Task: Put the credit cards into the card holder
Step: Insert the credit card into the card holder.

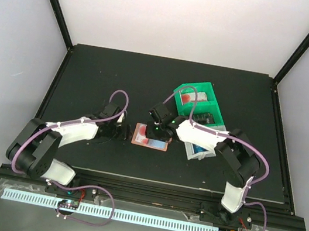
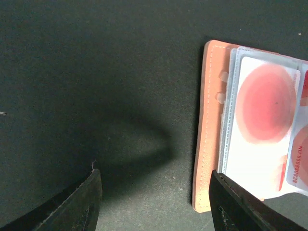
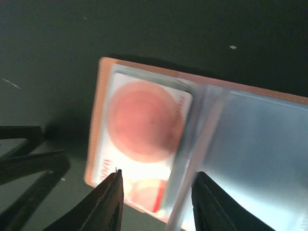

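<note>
— Nearest the overhead lens you have the left arm's base [image 1: 37, 161] and the right arm's base [image 1: 234, 201], low in the frame. Beyond them the black table [image 1: 101, 77] fills the middle.

— And what's on it?

— Your green-and-white tray [image 1: 206, 91] sits right of centre. Just left of it, at the centre of the frame, the card holder [image 1: 141, 134] lies open and flat between your two grippers.

— Anything inside?

— You can see a red-and-white card [image 3: 144, 125] under a clear sleeve [image 3: 255, 154], on the page at the left of the right wrist view.

— Jaws?

— Your left gripper [image 1: 121, 128] hangs just left of the holder, jaws well apart with only bare table between them. In its own view, one finger [image 2: 236, 204] overlaps the holder's lower corner. Your right gripper [image 1: 158, 129] hovers over the holder, jaws parted and clamping nothing. The card shows through the gap between them at the bottom of its view.
</note>
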You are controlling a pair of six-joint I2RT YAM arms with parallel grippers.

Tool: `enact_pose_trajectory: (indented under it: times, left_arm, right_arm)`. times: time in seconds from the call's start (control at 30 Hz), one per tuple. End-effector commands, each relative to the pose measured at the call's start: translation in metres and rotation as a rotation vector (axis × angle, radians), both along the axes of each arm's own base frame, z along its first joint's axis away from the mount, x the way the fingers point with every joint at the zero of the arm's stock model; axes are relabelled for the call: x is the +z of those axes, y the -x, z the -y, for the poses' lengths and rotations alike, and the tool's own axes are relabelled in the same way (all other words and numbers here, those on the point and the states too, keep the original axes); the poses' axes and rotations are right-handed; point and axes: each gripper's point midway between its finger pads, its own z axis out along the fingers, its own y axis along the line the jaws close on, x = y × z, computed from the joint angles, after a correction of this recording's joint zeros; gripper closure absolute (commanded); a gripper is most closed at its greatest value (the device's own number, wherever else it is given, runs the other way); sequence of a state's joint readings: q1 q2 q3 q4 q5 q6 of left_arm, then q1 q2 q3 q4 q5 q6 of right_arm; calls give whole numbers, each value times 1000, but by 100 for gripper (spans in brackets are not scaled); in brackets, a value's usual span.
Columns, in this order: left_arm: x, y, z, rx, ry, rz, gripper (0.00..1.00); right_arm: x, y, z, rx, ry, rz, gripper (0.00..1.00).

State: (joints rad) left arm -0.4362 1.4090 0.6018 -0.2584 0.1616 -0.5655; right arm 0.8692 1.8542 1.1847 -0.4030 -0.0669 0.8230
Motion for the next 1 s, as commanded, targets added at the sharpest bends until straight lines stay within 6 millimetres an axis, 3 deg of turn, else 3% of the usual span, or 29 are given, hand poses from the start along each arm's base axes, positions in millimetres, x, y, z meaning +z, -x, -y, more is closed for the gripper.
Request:
enact_pose_trajectory:
  times: [0.0, 0.2, 0.33, 0.4, 0.47, 0.57, 0.7, 0.87, 0.97]
  left_arm:
    - [-5, -3, -8, 35, -7, -9, 37]
    - [-3, -5, -14, 65, -12, 0, 37]
    - [12, -7, -21, 97, -17, 34, 37]
    - [26, -8, -21, 100, -8, 66, 37]
    - [44, -9, -19, 85, 20, 107, 36]
    - [62, -5, -5, 19, 94, 144, 35]
    - [77, -1, 4, -41, 141, 202, 26]
    - [92, 2, 10, -98, 168, 256, 13]
    - [102, 2, 10, -104, 179, 294, 2]
  right_arm:
    - [16, -4, -24, 47, -61, 25, 57]
    - [20, -1, -44, 108, -105, 19, 50]
    - [22, 3, -52, 149, -149, 15, 48]
    - [32, 1, -50, 158, -167, 50, 48]
    - [55, -5, -42, 151, -179, 121, 48]
    - [85, -17, -13, 115, -146, 233, 47]
    - [110, -27, 51, 33, 9, 363, 42]
    - [98, -15, 149, -89, 371, 389, 34]
    - [83, -1, 186, -134, 485, 330, 30]
